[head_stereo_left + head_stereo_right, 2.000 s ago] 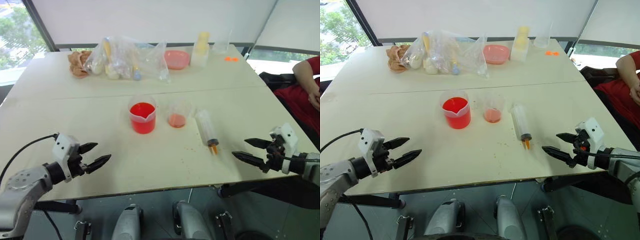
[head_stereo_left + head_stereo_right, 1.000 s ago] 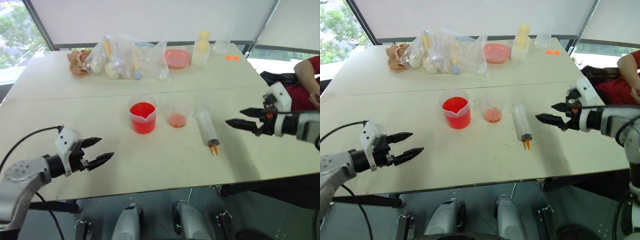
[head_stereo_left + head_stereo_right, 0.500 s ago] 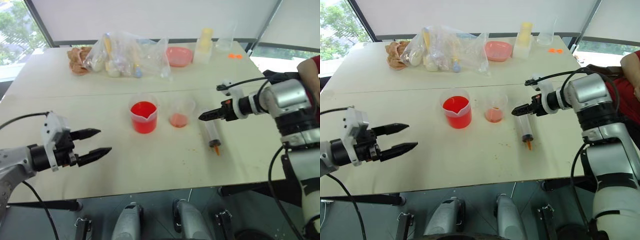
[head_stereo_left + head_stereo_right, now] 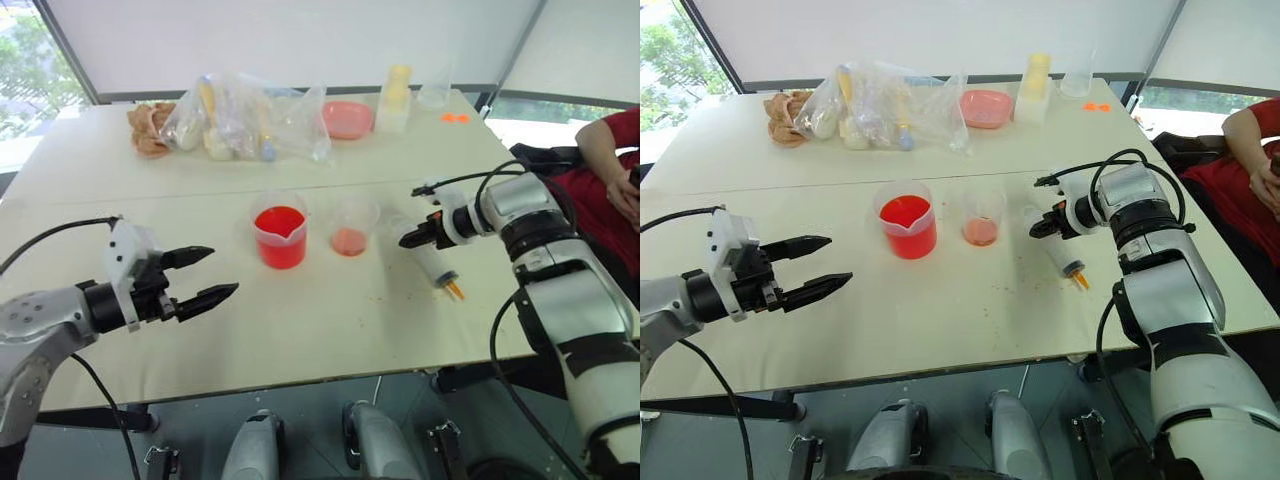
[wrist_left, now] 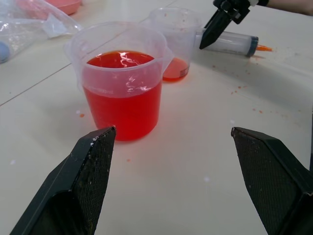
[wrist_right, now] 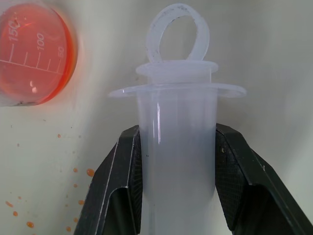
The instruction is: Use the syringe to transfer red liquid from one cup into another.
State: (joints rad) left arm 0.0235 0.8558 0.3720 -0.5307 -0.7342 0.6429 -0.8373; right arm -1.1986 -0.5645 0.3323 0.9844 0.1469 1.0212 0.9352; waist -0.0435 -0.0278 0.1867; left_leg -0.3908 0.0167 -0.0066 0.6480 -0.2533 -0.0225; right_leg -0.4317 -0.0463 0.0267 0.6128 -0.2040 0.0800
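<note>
The right hand [image 6: 177, 196] is pinching the syringe [image 6: 177, 161] lying on the bench [image 4: 330, 320], left hand [image 4: 200, 277] spread, with drawing and transfer both ahead.

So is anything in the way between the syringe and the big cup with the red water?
Yes. The right gripper is shut on the syringe, which lies on the table. The smaller clear cup stands between it and the spouted cup of red liquid, so the syringe must pass over or around it.

On the table [image 4: 300, 330], the spouted cup [image 4: 281, 236] stands left of the smaller cup [image 4: 351, 227], the syringe [image 4: 432, 262] right.
</note>
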